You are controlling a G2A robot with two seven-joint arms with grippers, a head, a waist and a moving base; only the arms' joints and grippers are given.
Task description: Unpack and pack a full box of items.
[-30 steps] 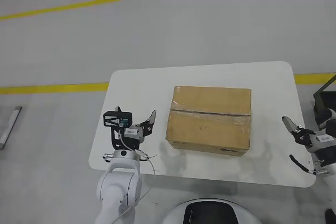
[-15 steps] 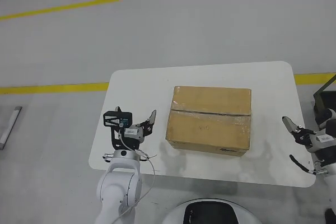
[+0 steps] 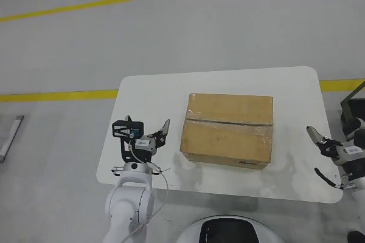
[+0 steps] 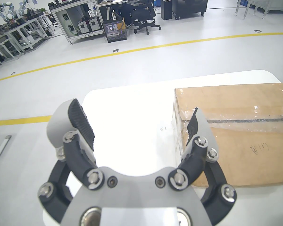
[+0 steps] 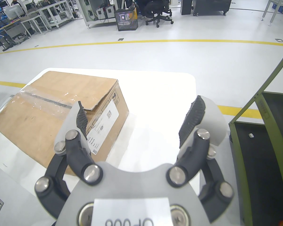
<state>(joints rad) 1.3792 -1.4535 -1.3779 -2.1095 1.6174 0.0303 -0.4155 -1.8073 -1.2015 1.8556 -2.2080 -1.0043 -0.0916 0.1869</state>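
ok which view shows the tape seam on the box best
The top view: the tape seam runs unblocked across the whole box. The left wrist view cuts it off at the edge; in the right wrist view one of the fingers hides its end.

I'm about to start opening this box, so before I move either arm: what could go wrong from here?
1. The clear tape seals the flaps of the box. Tugging a flap may drag the whole box across the table instead of opening it.
2. The right gripper, open, hangs at the table's edge close to the green cart. A wide swing could hit it.
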